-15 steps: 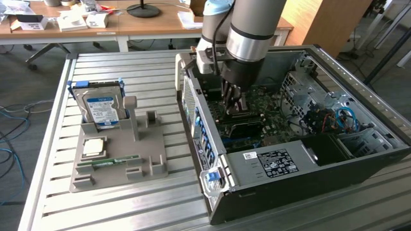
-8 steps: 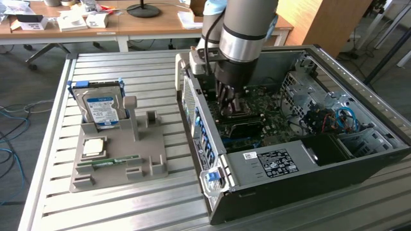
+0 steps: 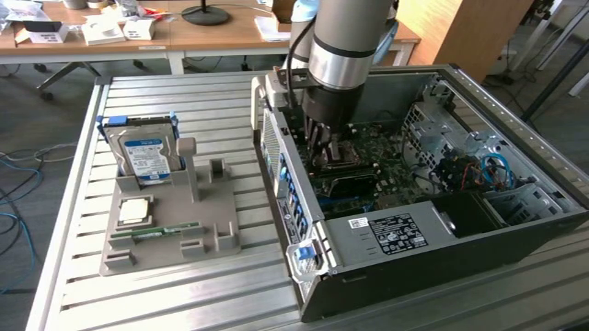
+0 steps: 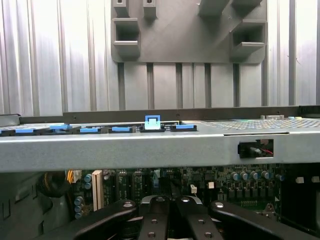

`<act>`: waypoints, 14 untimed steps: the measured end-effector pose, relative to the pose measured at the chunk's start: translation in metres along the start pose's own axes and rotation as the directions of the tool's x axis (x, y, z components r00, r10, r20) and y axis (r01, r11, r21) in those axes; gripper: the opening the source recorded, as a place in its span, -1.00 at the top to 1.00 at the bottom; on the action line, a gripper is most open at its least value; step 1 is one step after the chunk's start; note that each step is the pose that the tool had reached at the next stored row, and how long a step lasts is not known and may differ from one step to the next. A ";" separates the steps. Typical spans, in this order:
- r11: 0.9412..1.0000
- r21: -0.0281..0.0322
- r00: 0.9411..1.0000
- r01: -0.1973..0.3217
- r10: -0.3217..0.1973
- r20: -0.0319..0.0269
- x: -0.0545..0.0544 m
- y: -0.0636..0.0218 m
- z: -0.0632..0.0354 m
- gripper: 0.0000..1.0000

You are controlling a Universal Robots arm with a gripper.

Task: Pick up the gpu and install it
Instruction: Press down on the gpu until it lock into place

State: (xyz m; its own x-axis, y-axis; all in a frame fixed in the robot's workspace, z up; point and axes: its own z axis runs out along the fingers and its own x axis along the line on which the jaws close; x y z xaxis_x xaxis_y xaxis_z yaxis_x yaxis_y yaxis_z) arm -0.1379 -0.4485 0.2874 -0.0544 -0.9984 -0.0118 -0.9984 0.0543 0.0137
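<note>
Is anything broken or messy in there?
Nothing looks broken or spilled. The computer case lies on its side with its cover off. The gripper is shut down inside it, over the motherboard. The hard drive stands upright in the grey holder.

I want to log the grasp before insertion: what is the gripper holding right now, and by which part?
It cannot be told. The gripper is shut, down inside the open computer case over the motherboard, but whether the gpu sits between its fingers is hidden.

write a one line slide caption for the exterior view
Robot arm's gripper lowered into the open computer case, above the motherboard; hard drive standing in the grey holder tray alongside.
</note>
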 end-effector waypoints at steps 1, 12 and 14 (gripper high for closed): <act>1.000 0.000 1.000 0.000 0.000 0.000 0.000 0.0000 0.0000 0.79; 1.000 -0.011 1.000 0.000 0.000 -0.001 0.000 -0.0036 -0.0001 0.79; 1.000 -0.012 1.000 0.000 0.000 -0.001 0.000 -0.0040 -0.0001 0.79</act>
State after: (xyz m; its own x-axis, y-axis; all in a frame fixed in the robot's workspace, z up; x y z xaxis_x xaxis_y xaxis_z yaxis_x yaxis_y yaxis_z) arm -0.1339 -0.4485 0.2874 -0.0547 -0.9984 -0.0111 -0.9982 0.0544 0.0262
